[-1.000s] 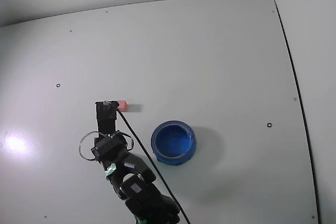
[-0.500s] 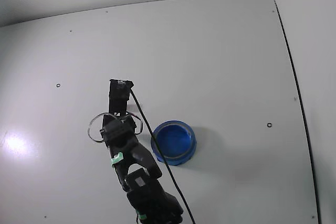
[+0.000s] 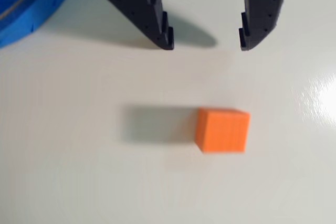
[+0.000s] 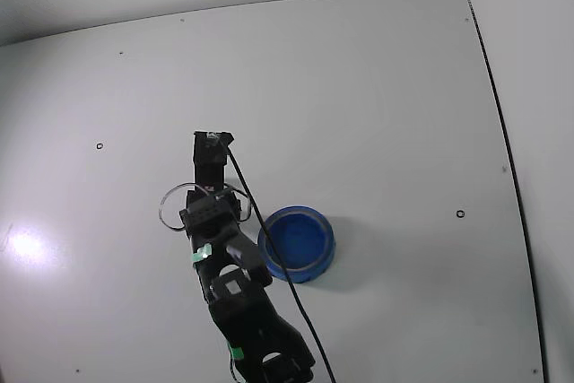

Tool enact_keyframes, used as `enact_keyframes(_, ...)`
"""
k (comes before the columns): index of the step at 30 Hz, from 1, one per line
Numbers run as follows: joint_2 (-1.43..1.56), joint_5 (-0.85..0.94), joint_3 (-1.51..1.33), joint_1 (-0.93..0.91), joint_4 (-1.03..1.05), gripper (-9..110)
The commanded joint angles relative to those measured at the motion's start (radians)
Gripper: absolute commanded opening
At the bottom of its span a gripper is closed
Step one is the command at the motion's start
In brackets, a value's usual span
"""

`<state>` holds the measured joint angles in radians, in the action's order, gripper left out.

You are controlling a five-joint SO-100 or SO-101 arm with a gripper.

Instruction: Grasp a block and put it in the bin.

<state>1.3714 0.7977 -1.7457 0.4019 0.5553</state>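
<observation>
The block (image 3: 222, 130), a small orange-red cube, is lying alone on the pale surface (image 3: 79, 182) in the wrist view, casting a soft shadow to its left. The tool (image 3: 206, 43) is hovering above it with its two dark fingers (image 3: 152, 11) partly open, gripping nothing and touching nothing. The bin (image 4: 297, 244), round and blue, is sitting on the surface just right of the arm in the fixed view, where the arm is hiding the block.

One block (image 3: 222, 130), one bin (image 4: 297, 244).

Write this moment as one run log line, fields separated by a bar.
gripper: open, empty | block: on table, ungrasped | bin: no block seen inside
</observation>
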Motion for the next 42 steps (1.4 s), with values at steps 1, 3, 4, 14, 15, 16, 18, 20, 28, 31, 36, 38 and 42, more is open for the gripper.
enact_keyframes(1,-0.051,0.008,0.158,-0.006,-0.017,18)
enact_keyframes(3,-0.094,0.008,0.209,-0.006,-0.017,18)
enact_keyframes(4,-0.120,0.008,0.235,-0.006,-0.017,18)
enact_keyframes(14,-0.305,0.025,0.391,-0.006,-0.017,18)
enact_keyframes(15,-0.314,0.025,0.396,-0.006,-0.017,17)
enact_keyframes(16,-0.322,0.026,0.399,-0.006,-0.017,15)
enact_keyframes(18,-0.327,0.026,0.400,-0.006,-0.017,7)
enact_keyframes(20,-0.322,0.026,0.399,-0.006,-0.017,-1)
enact_keyframes(28,-0.298,0.011,0.394,-0.009,-0.003,-1)
enact_keyframes(31,-0.221,0.000,0.373,-0.021,-0.002,0)
enact_keyframes(36,0.028,-0.126,0.236,-0.101,-0.002,0)
enact_keyframes(38,0.158,-0.160,0.153,-0.146,-0.002,0)
enact_keyframes(42,0.430,-0.190,-0.057,-0.262,-0.002,0)
